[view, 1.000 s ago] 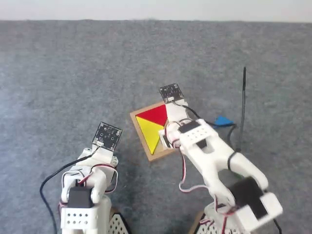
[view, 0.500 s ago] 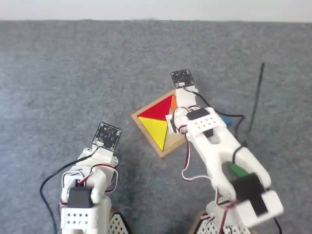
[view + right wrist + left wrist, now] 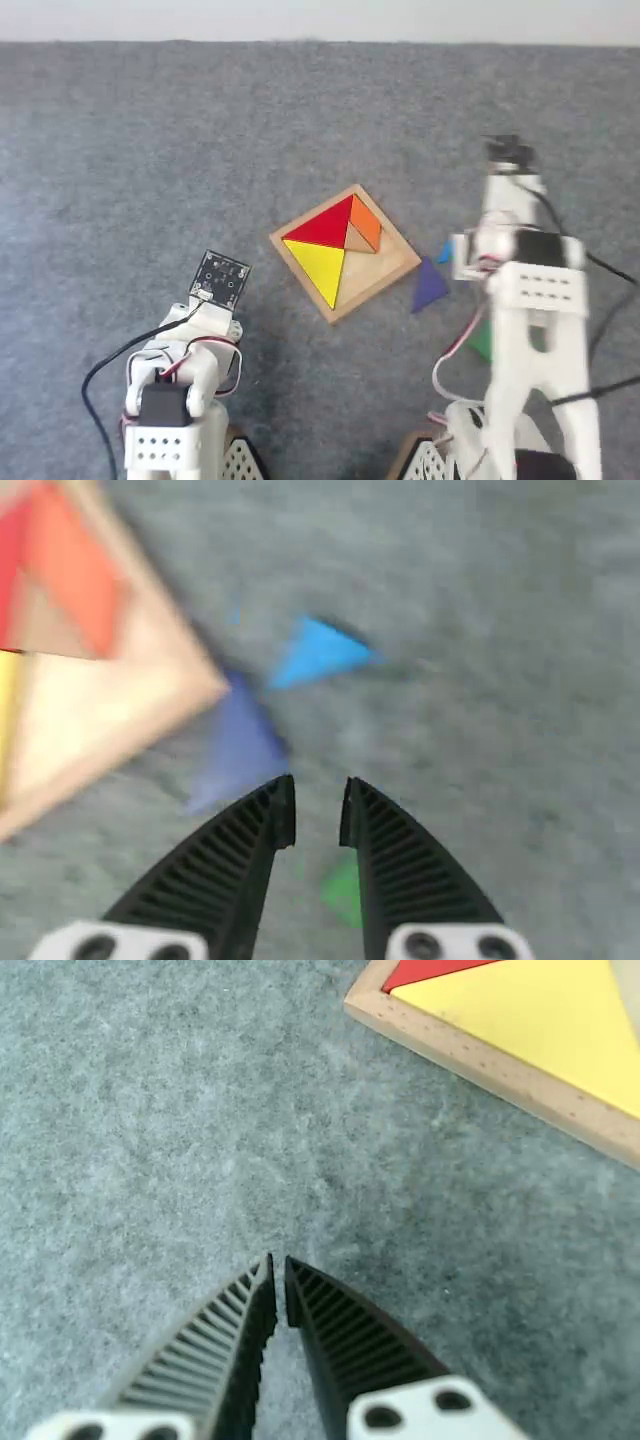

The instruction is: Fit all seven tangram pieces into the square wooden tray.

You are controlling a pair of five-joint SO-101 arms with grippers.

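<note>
A grey, felt-like surface [image 3: 150, 130] carries everything. The square wooden tray [image 3: 392, 268] lies flat on it near the middle, turned corner-on. A purple triangle [image 3: 429, 287] lies just beside the tray's right corner, with a small blue piece [image 3: 318, 652] near it. A green piece [image 3: 481, 343] rests closer to the arms' bases, partly hidden.

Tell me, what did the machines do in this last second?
The right gripper swung away from the wooden tray, out to the right over the carpet, empty. The tray turned a little while that arm was over it, and an orange piece and a purple triangle beside the tray are now uncovered. The left gripper stayed still.
</note>
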